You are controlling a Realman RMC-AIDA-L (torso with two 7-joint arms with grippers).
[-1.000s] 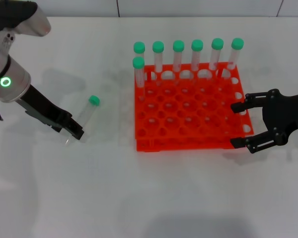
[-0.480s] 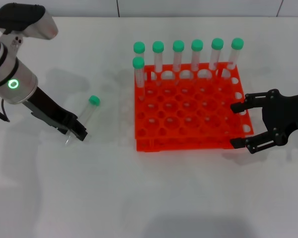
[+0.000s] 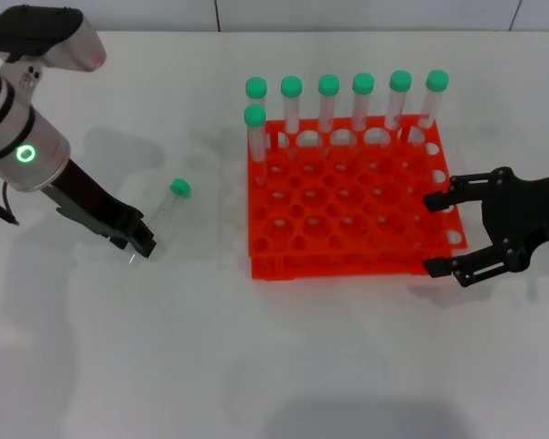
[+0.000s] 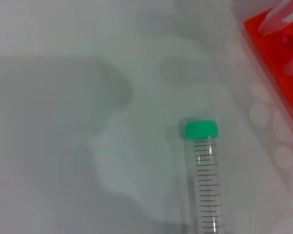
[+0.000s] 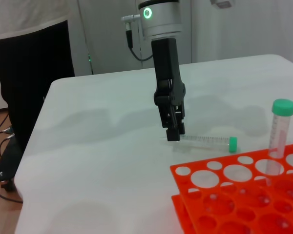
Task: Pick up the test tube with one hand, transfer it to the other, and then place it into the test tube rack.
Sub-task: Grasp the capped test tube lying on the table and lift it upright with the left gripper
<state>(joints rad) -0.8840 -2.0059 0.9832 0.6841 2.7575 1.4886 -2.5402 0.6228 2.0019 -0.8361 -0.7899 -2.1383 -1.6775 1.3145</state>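
The test tube (image 3: 167,207), clear with a green cap, lies on the white table left of the orange test tube rack (image 3: 348,212). My left gripper (image 3: 139,242), on the green-ringed arm, is low at the tube's bottom end with its fingers part open and still closing. The right wrist view shows this gripper (image 5: 175,132) at the end of the lying tube (image 5: 205,141). The left wrist view shows the tube (image 4: 206,185) with its cap pointing away. My right gripper (image 3: 430,233) is open and empty, hovering at the rack's right edge.
Several green-capped tubes (image 3: 328,101) stand in the rack's back row, and one more (image 3: 255,128) stands at the left of the second row. The rack's other holes are empty. The rack's corner also shows in the right wrist view (image 5: 234,195).
The left arm shifted slightly. The tube's cap end has slid a little right and toward me while its bottom end stays at the left gripper. The right gripper has not moved.
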